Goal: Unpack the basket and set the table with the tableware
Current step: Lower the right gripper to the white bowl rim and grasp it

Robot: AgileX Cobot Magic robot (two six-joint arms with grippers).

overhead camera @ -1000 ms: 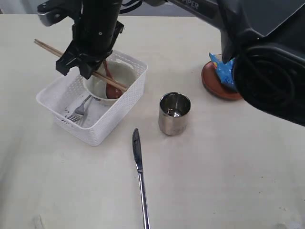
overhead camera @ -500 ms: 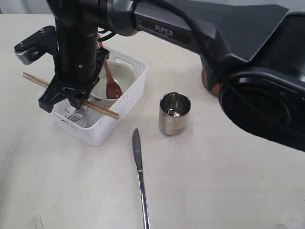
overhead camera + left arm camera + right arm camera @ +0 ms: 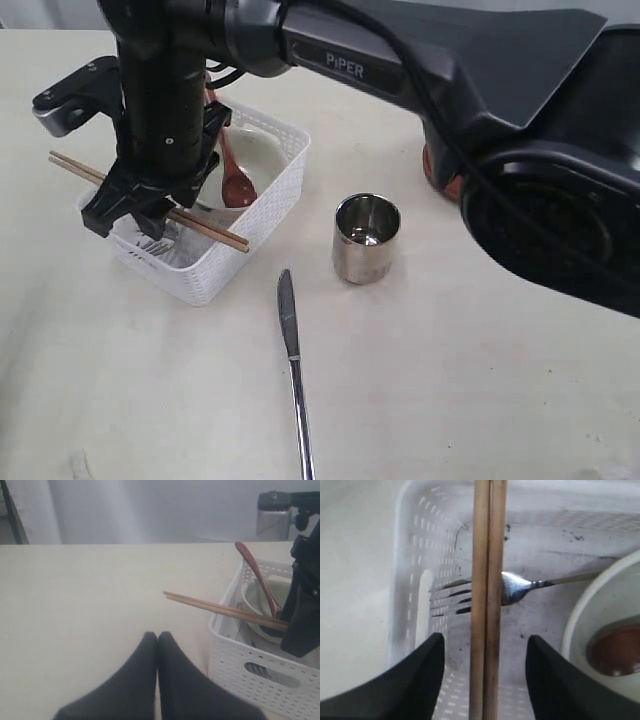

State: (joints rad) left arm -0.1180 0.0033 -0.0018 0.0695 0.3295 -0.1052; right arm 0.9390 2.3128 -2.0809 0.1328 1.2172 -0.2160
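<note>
- Directly beneath the right gripper (image 3: 484, 636), one white rectangular plastic basket with lattice walls (image 3: 255, 215) stood on the pale cream wood-look table (image 3: 480, 400).
- Two grippers showed. The right one's black jaws stood apart, straddling the chopsticks with a gap on either side. The left gripper (image 3: 157, 636) had its jaws pressed together on nothing, well above bare table, with the basket near it but not touching.
- Two thin wooden chopsticks (image 3: 490, 540) lay side by side between the right jaws, about level with the basket's rim. One end reached out past the basket. Whether they rested on the rim could not be told.
- One steel fork (image 3: 515, 587) lay on the basket floor, straight under that gripper.
- One whitish round bowl (image 3: 258, 150) sat in the basket just beside the gripper, with one brown wooden spoon (image 3: 238, 188) leaning in it.
- One shiny steel cup (image 3: 366, 240) stood upright outside the basket, well apart from the gripper. One steel knife (image 3: 293, 360) lay flat on the table near the cup.
- One brown round plate (image 3: 428, 168) showed only as a sliver behind the right arm.
- A second before, gripper and chopsticks had hung higher, over the bowl, and the plate had been in plain view.
- Half a second before, the picture was almost the same: the gripper had sat a touch lower and the chopsticks were in the same place.
- Basket, cup and knife had not moved.
</note>
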